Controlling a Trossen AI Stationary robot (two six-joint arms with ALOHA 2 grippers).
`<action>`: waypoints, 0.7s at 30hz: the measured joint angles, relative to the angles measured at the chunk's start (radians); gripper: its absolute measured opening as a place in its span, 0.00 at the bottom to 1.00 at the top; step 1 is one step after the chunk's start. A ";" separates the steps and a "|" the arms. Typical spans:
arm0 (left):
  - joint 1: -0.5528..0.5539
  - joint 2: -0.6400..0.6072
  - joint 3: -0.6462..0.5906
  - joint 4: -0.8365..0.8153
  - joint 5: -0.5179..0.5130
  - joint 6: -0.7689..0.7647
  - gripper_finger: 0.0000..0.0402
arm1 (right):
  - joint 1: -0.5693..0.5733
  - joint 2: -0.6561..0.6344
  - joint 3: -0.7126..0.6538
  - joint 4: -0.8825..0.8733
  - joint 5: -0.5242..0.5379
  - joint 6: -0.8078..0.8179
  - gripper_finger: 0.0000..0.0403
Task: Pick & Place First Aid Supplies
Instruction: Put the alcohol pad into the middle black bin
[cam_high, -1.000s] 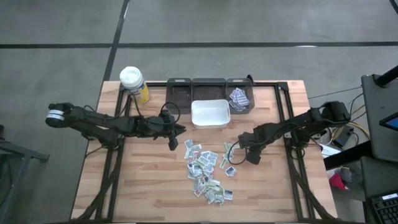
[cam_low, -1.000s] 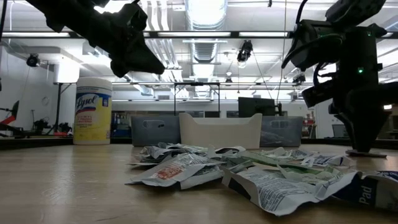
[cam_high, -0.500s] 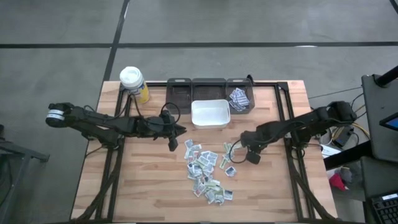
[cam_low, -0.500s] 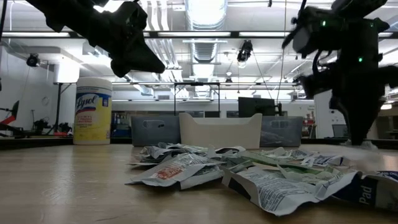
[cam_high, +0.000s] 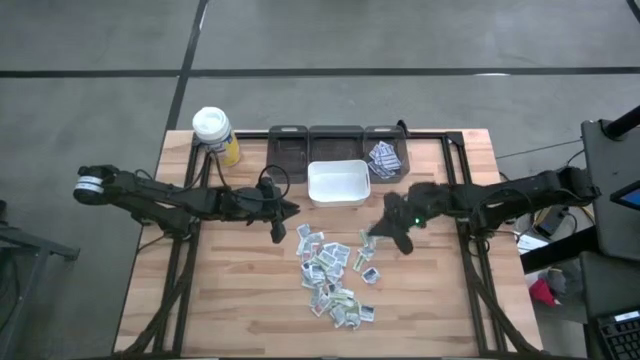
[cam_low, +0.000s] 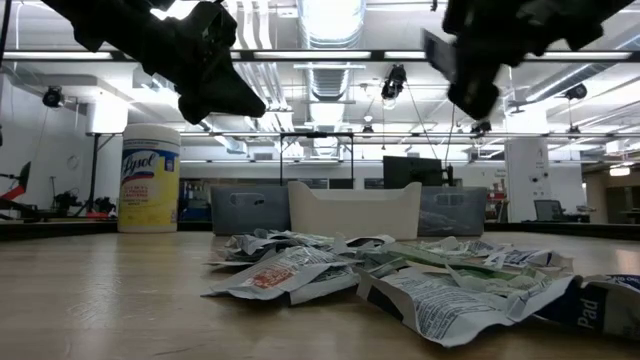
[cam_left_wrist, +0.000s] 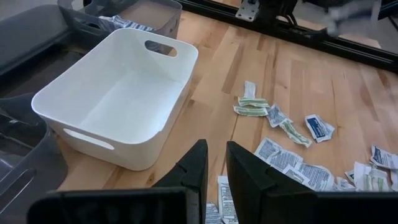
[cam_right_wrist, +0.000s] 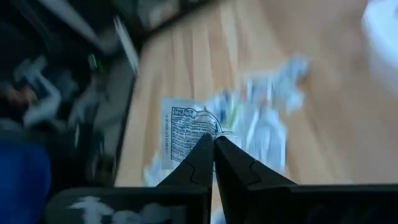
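Pinching one paper packet (cam_right_wrist: 186, 134), the right gripper (cam_right_wrist: 213, 144) is clamped tight above the pile (cam_high: 335, 270). Left gripper (cam_left_wrist: 213, 163) hangs near the white bin (cam_left_wrist: 118, 93), fingers slightly apart, nothing in them.

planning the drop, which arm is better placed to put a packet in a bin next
Right. The right gripper is shut on a packet, lifted above the pile near the grey bins. The left gripper holds nothing visible.

packets (cam_high: 335, 273): white-grey, green, red and blue print | held packet (cam_right_wrist: 186, 132): white, black text | tub (cam_high: 338, 183): plain white | bins (cam_high: 336, 143): dark grey | bottle (cam_high: 216, 135): yellow, white lid | table (cam_high: 240, 300): light wood planks | arms: black
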 joint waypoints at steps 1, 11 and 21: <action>0.000 0.000 0.000 0.001 0.000 0.000 0.13 | -0.019 0.000 -0.001 0.037 0.011 0.000 0.02; 0.000 0.000 0.000 0.007 -0.003 0.002 0.13 | -0.253 0.111 0.063 0.191 0.156 -0.069 0.02; 0.000 0.000 0.000 0.006 -0.002 0.002 0.13 | -0.454 0.392 0.352 0.003 0.240 -0.367 0.02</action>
